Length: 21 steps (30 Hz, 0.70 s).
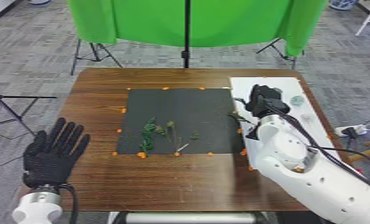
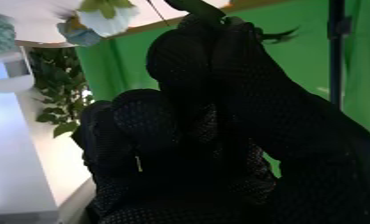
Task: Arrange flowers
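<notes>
In the head view, the left hand (image 1: 53,162) is at eight o'clock, fingers straight and slightly spread. The right hand (image 1: 265,95) is at two o'clock over the white board (image 1: 263,82), pale flowers (image 1: 297,100) just beside it; green sprigs (image 1: 148,136) lie towards seven on the dark mat (image 1: 177,102).

In the right wrist view, its fingers curl narrowly round a dark stem (image 2: 281,35).

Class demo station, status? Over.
Black-gloved left hand: open. Black-gloved right hand: pinching thin dark sprig over white board. Possible clutter: green leafy sprigs on dark square mat.
</notes>
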### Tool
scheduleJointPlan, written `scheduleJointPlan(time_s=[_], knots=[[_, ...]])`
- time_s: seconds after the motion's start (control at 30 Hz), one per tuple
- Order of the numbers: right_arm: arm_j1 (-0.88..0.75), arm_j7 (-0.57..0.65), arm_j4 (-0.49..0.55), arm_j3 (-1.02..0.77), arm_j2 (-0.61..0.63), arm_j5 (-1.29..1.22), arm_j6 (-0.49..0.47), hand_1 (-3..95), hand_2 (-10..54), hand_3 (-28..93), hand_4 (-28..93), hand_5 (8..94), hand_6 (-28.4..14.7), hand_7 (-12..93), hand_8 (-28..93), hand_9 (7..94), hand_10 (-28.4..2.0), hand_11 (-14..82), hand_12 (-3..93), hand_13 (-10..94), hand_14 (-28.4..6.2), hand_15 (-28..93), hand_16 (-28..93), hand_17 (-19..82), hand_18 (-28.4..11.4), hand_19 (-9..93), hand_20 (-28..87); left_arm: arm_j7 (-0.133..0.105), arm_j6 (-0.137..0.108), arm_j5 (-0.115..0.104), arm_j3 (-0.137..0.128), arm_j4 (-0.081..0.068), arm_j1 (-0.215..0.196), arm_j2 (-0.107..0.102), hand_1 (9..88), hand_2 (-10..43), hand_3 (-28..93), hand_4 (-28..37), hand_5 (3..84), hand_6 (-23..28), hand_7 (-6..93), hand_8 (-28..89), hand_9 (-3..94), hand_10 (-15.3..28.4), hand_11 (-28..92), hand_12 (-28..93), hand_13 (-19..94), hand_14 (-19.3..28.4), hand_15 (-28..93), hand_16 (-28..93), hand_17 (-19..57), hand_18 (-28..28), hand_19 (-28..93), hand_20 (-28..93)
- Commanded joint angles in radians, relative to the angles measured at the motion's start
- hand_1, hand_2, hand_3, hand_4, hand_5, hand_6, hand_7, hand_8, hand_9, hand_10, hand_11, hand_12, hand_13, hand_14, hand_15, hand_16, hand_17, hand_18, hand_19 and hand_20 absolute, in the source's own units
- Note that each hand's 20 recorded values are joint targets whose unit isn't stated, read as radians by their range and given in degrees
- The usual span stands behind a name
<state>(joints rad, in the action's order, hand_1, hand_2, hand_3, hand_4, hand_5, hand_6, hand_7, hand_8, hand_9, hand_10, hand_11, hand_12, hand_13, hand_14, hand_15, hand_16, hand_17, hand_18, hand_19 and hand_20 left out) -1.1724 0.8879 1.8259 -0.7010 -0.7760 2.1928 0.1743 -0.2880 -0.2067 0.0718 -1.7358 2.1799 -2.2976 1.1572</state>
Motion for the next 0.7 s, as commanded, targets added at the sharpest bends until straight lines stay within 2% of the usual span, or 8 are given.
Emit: scheduleJointPlan(time_s=[0.03,0.2,0.33,0.37,0.5,0.63,0.7], knots=[[-0.063,0.068,0.129,-0.124,-0.090,-0.055,-0.003,57.7,-6.6,74,-27,79.9,-5.0,24,20,79.9,-17.0,40.0,41.4,68,-17.6,78,38,37,-28.3,93,49,0.002,-0.009,-0.007,-0.005,0.002,-0.025,0.004,27.9,20.4,75,-28.3,45.8,8.0,10.4,-7,37.7,14.3,17,13,30,13.6,30,-4,-3.8,14.0,29,17],[-0.137,0.102,0.195,-0.184,-0.200,-0.067,-0.001,57.2,-6.6,75,-26,80.1,-4.9,24,21,80.1,-17.1,40.4,41.1,69,-17.6,78,38,38,-28.3,93,49,0.008,-0.007,0.001,-0.009,0.003,-0.022,0.003,27.9,20.4,75,-28.3,45.9,8.1,10.3,-7,37.8,14.3,17,13,30,13.6,30,-4,-3.8,14.0,29,17],[-0.170,0.116,0.206,-0.183,-0.282,-0.075,0.004,57.0,-6.7,75,-25,80.3,-4.9,24,22,80.3,-17.0,40.8,40.8,69,-17.5,78,37,38,-28.4,93,50,0.010,-0.009,-0.003,-0.005,0.000,-0.017,-0.001,27.9,20.4,75,-28.3,45.9,8.1,10.3,-7,37.8,14.2,17,13,30,13.6,30,-3,-3.9,14.0,29,17],[-0.176,0.123,0.208,-0.182,-0.299,-0.085,0.005,56.9,-6.7,75,-25,80.4,-4.9,24,22,80.3,-17.0,40.9,40.7,69,-17.4,78,37,38,-28.4,93,50,0.018,-0.010,0.001,-0.005,0.000,-0.015,0.002,27.9,20.4,75,-28.3,45.9,8.1,10.3,-7,37.8,14.2,17,13,30,13.6,30,-4,-3.9,14.0,29,17],[-0.198,0.142,0.225,-0.173,-0.356,-0.103,-0.001,56.9,-6.7,75,-25,80.5,-4.9,24,22,80.4,-16.9,41.3,40.4,70,-17.3,78,37,39,-28.4,93,50,0.020,-0.008,0.001,-0.001,-0.002,-0.007,-0.008,27.9,20.4,75,-28.3,45.8,8.1,10.3,-7,37.8,14.2,17,13,30,13.6,30,-4,-3.9,14.1,29,17],[-0.210,0.183,0.205,-0.173,-0.406,-0.158,-0.008,56.6,-6.7,74,-24,80.5,-4.7,24,23,80.5,-16.9,42.0,40.2,70,-17.3,79,37,40,-28.4,93,50,0.023,-0.019,-0.003,0.002,-0.003,-0.004,-0.018,27.9,20.4,75,-28.3,45.9,8.1,10.3,-7,37.8,14.2,17,13,30,13.6,30,-4,-3.9,14.1,29,17],[-0.214,0.182,0.154,-0.155,-0.417,-0.093,0.005,56.6,-6.6,74,-23,80.4,-4.7,24,23,80.4,-16.7,42.2,40.0,70,-17.2,79,37,40,-28.4,93,51,0.026,-0.021,-0.002,0.008,-0.004,-0.002,-0.020,27.9,20.4,75,-28.3,45.9,8.1,10.3,-7,37.8,14.1,17,13,30,13.6,30,-3,-3.9,14.1,29,17]])
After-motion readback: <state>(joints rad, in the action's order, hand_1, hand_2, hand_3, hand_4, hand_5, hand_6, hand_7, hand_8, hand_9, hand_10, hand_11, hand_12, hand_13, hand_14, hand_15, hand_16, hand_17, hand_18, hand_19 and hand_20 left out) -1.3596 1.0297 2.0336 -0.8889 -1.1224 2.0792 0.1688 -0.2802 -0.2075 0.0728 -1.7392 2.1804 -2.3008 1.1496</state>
